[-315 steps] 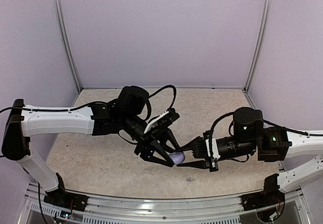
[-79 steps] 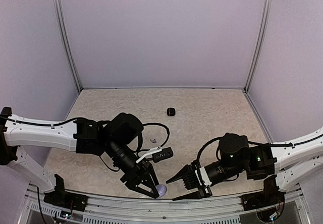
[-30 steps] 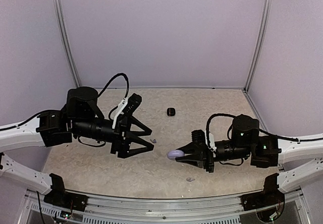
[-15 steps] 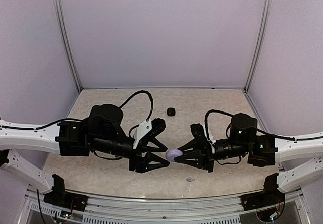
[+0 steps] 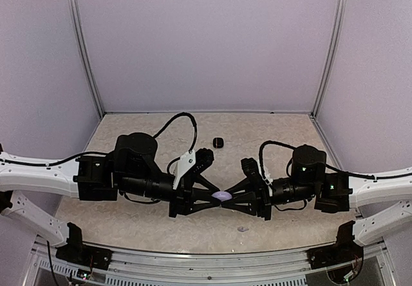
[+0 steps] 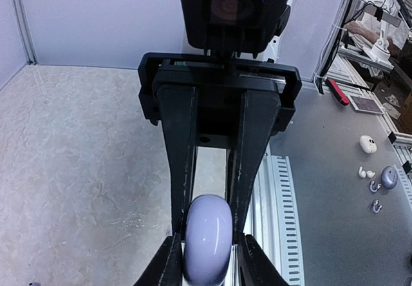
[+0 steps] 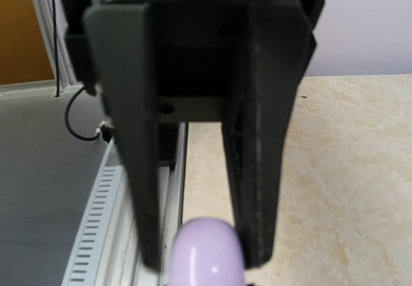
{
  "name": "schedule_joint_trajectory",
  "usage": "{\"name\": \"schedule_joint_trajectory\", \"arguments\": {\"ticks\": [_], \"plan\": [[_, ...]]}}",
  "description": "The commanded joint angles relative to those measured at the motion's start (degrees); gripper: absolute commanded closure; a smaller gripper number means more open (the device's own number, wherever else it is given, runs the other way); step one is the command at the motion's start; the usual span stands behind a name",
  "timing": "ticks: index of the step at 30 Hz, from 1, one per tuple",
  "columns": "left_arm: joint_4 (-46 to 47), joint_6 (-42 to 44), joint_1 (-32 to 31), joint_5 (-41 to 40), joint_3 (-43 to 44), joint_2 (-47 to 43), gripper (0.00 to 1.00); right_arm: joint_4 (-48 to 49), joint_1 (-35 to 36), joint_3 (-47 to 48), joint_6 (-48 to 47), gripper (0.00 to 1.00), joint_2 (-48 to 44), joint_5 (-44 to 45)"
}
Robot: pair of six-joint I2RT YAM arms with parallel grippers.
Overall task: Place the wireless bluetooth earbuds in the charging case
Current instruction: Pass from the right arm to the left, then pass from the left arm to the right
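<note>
The lavender charging case (image 5: pixel 221 196) hangs closed above the table's middle, between both grippers. My right gripper (image 5: pixel 226 197) comes in from the right and is shut on it; in the left wrist view its two black fingers (image 6: pixel 182 170) press the sides of the case (image 6: pixel 207 247). My left gripper (image 5: pixel 215 196) comes in from the left, its jaws close around the case's other end with a thin gap on one side. The case also shows in the right wrist view (image 7: pixel 206 254). One lavender earbud (image 5: pixel 242 228) lies on the table near the front. The black earbuds are out of view.
A small black case (image 5: pixel 218 142) sits on the table behind the grippers. A metal rail (image 5: pixel 212 270) runs along the front edge. Loose buds and a case (image 6: pixel 380 176) lie on a grey bench beyond the rail. Lavender walls close in the back and both sides.
The case went from my left gripper to my right. My left gripper then swung in from the left, and its jaws have narrowed around the case in the last half second.
</note>
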Motion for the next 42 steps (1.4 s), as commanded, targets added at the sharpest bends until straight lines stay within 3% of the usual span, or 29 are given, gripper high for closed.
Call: {"name": "schedule_joint_trajectory", "arguments": {"ticks": [1,6,10,16,19,26,34,42], "plan": [[1.45,0.64,-0.19,1.11,1.02,0.99,0.74,1.55,-0.56,0.77,0.57,0.91,-0.48,0.45],[0.68,0.59,-0.2,1.42,1.0,1.59,0.7,1.37,-0.98,0.59,0.72,0.91,-1.1,0.56],[0.74,0.63,-0.06,1.41,1.0,1.52,0.79,1.37,-1.2,0.52,0.95,0.89,-1.05,0.58],[1.58,0.64,1.08,3.12,0.96,0.52,0.87,1.76,-1.96,-0.81,1.91,0.62,-1.17,0.45],[2.13,0.64,1.54,3.28,0.91,-0.33,0.88,1.81,-2.47,-1.57,2.41,0.56,-0.95,0.25],[2.16,0.64,1.75,3.36,1.6,-0.18,0.89,1.85,-2.8,-0.59,3.24,0.57,1.44,-2.17],[1.65,0.64,1.75,3.23,2.04,0.12,0.89,1.63,-2.79,0.54,2.95,0.66,2.73,-3.68],[0.9,2.74,1.39,3.0,2.58,1.29,0.9,2.32,-2.79,0.85,3.1,0.65,2.6,-4.89]]}}
